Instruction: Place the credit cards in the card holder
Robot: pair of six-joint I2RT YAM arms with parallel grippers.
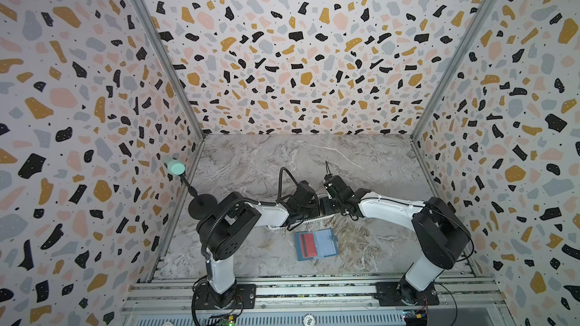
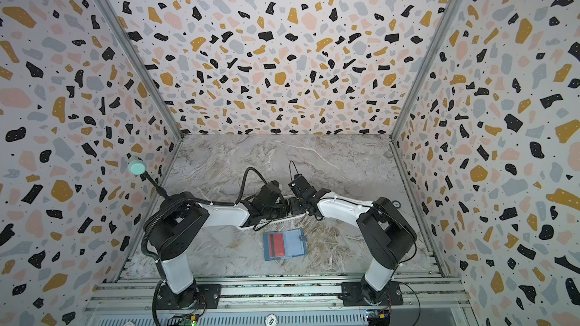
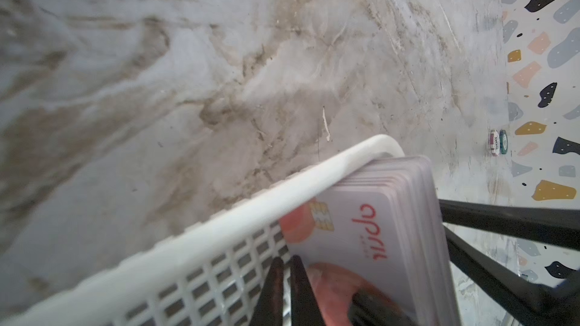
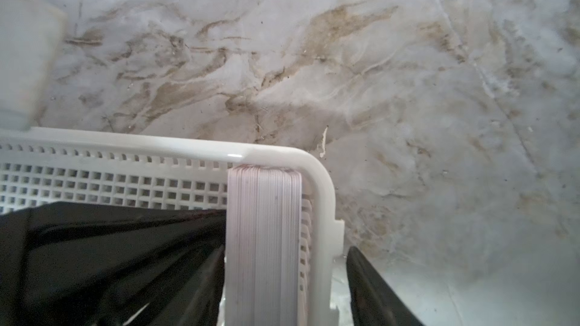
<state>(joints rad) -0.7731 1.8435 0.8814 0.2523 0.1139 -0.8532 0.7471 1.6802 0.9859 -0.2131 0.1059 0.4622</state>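
Note:
A stack of credit cards [image 3: 370, 230] stands on edge against the end wall of a white slotted basket [image 3: 219, 221]. The front card shows a pale face with red-orange circles. My left gripper [image 3: 287, 260] is shut inside the basket, just beside that face, and I see nothing between its fingers. My right gripper [image 4: 286, 247] is open and straddles the stack's edges [image 4: 263, 230] and the basket's end wall [image 4: 320, 214], with one finger inside and one outside. The blue card holder [image 1: 316, 243] [image 2: 284, 243] lies open nearer the arm bases, a red card [image 1: 309, 243] in its left pocket.
In both top views the two arms meet over the basket [image 1: 282, 227] at mid-table. A mint-headed stand [image 1: 175, 166] rises at the left wall. Poker chips [image 3: 499, 142] [image 2: 396, 204] lie by the right wall. Patterned walls close three sides, and aluminium rails [image 1: 314, 286] run along the front.

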